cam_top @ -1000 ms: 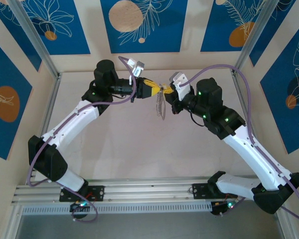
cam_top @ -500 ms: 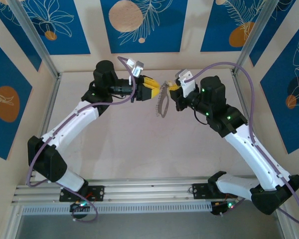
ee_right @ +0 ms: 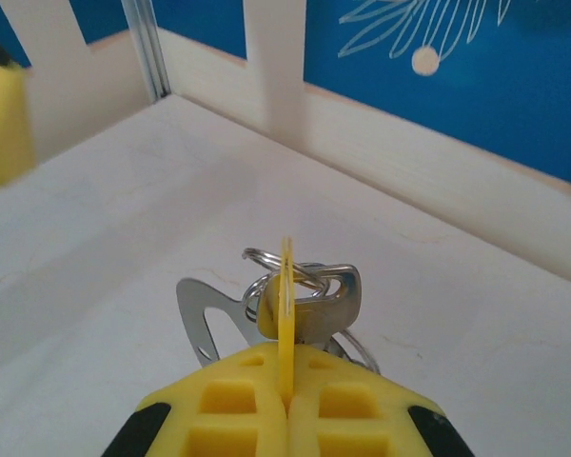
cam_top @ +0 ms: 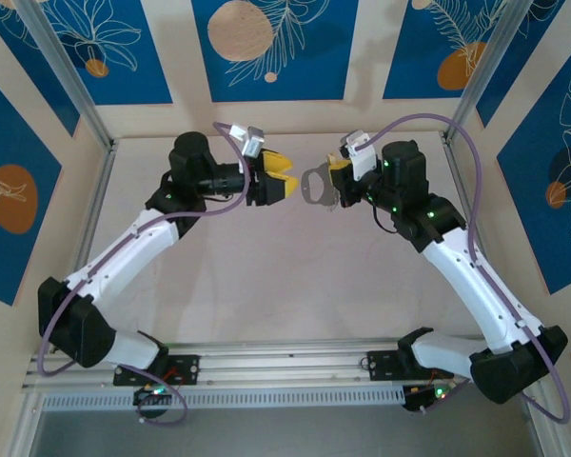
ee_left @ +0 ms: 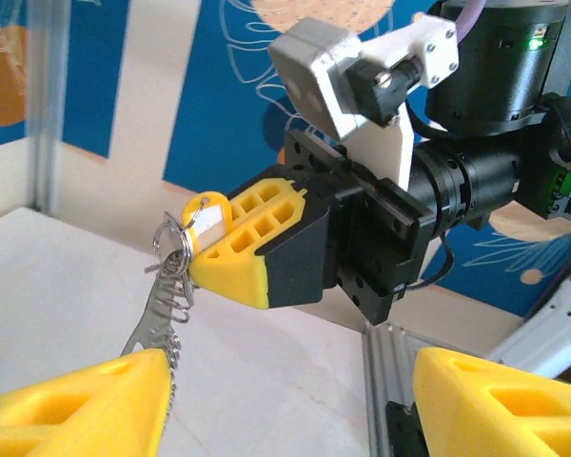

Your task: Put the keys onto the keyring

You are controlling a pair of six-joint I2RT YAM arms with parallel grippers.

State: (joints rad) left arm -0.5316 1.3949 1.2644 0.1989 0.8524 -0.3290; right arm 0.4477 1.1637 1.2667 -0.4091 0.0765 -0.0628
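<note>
We are watching the right gripper point(cam_top: 337, 181) clenching the thin, flat yellow head of the key point(ee_right: 285, 276). The flat grey metal keyring point(cam_top: 314, 186) is dangling beside it, above the far edge of the pale matte counter point(cam_top: 266, 276). The left gripper point(cam_top: 284, 178) is standing released, near the keyring but apart. Blue leaf-printed wall panels point(cam_top: 266, 48) are enclosing the counter.

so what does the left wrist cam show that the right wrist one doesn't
Left wrist: the right gripper from the side with its white camera mount, the keyring hanging below the key, and the left gripper standing open.
Right wrist: the key's yellow head edge-on, pinched between shut fingers, with wire rings beside it.
Both: key, keyring, right gripper and white table. In the right wrist view the left gripper is a yellow blur at the frame's edge.
</note>
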